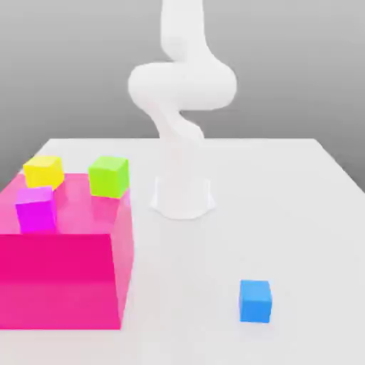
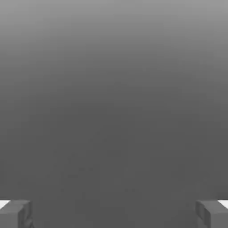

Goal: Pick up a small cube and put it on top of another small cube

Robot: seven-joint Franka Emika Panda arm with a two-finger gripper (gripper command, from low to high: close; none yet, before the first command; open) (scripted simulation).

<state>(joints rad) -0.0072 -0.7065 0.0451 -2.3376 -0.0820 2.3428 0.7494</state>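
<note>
Gripper (image 2: 114, 216) jaws stand spread wide and hold nothing; in the hand view you see one fingertip (image 2: 15, 213) at each lower corner with plain grey between them, so no cube is lined up under it yet. Your blue cube (image 1: 255, 300) sits alone on the white tabletop (image 1: 299, 214), toward the exterior view's lower right, well apart from everything else. Count what you have: one blue cube, one green cube (image 1: 109, 176), one yellow cube (image 1: 43, 171), one magenta cube (image 1: 36, 209), and one large pink block (image 1: 60, 281) on which those last three rest, at the exterior view's left. That makes four small cubes and one big block, plus the single arm (image 1: 182, 93) rising from its base at the middle. Watch the risks. Come down off-centre on the blue cube and a finger will likely nudge it aside instead of straddling it. The three raised cubes stand near each other, so a carried cube brought in low could knock a neighbour off the block. Release it slightly off-centre and it may tip and fall.
</note>
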